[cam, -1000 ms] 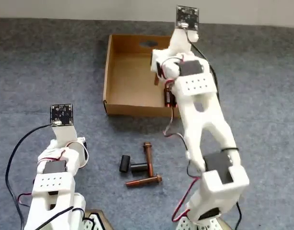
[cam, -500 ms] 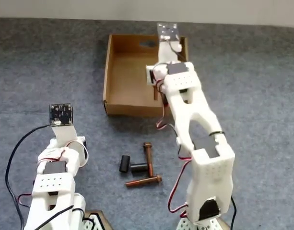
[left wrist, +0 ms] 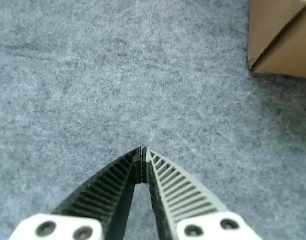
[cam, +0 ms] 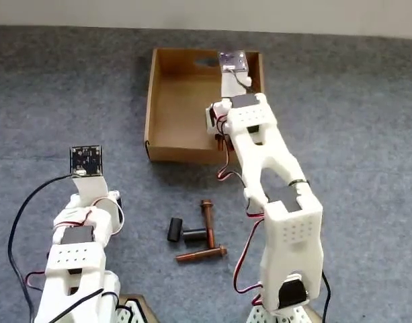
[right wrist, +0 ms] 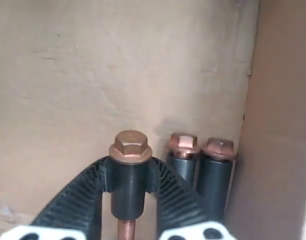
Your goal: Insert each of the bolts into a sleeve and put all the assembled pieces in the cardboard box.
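My right gripper [right wrist: 129,172] is shut on a black sleeve with a copper bolt [right wrist: 129,150] through it, held low inside the cardboard box [cam: 167,128] near its right wall. Beside it two assembled bolt-and-sleeve pieces [right wrist: 200,160] lie against that wall. In the high view the right arm [cam: 256,145] stretches over the box's front right corner. On the carpet in front of the box lie two copper bolts [cam: 207,219] [cam: 201,254] and two black sleeves [cam: 174,229] [cam: 194,236]. My left gripper [left wrist: 143,162] is shut with nothing in it, low over bare carpet at the front left.
Grey carpet covers the table. A corner of the cardboard box [left wrist: 280,40] shows ahead of the left gripper. The left arm [cam: 81,235] sits folded at the front left, apart from the loose parts.
The right arm swung left and drew back, lowering its gripper with the bolt and sleeve into the box. The left arm and the loose parts have not moved.
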`<state>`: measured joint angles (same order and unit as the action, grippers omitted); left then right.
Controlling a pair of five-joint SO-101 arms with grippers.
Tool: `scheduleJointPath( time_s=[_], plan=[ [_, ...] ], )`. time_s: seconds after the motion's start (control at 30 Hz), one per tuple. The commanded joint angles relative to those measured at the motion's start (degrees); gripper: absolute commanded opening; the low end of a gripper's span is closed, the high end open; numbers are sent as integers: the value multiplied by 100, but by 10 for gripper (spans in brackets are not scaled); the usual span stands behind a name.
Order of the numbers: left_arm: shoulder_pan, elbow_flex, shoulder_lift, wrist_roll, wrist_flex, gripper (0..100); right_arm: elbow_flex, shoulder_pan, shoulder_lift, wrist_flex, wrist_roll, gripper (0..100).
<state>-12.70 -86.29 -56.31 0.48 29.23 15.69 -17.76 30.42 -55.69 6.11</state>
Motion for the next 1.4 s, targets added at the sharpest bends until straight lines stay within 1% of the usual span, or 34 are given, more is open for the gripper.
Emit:
scheduleJointPath(
  time_s=[0.0, 0.23, 0.47, 0.77, 0.83, 0.97, 1.03, 1.13, 1.37],
  plan=[
    [-4, 31, 4, -44, -88, 34, 277, -40, -75, -127, -53, 7],
    [-4, 31, 4, -44, -88, 34, 259, -40, -48, -127, -53, 7],
    [-4, 31, 4, -44, -88, 34, 242, -22, 435, -119, -53, 7],
    [-4, 31, 4, -44, -88, 34, 207, 4, 356, -127, -53, 11],
    [-4, 31, 4, -44, -88, 34, 198, 22, 382, -127, -53, 36],
    [-4, 31, 4, -44, -88, 34, 198, 31, 356, -145, -53, 160],
    [-4, 31, 4, -44, -88, 34, 251, 31, 356, -312, -53, 207],
    [-4, 31, 4, -44, -97, 34, 409, 40, 303, -470, -53, 212],
    [-4, 31, 4, -44, -97, 34, 840, 154, -215, -1209, -70, 212]
  ],
)
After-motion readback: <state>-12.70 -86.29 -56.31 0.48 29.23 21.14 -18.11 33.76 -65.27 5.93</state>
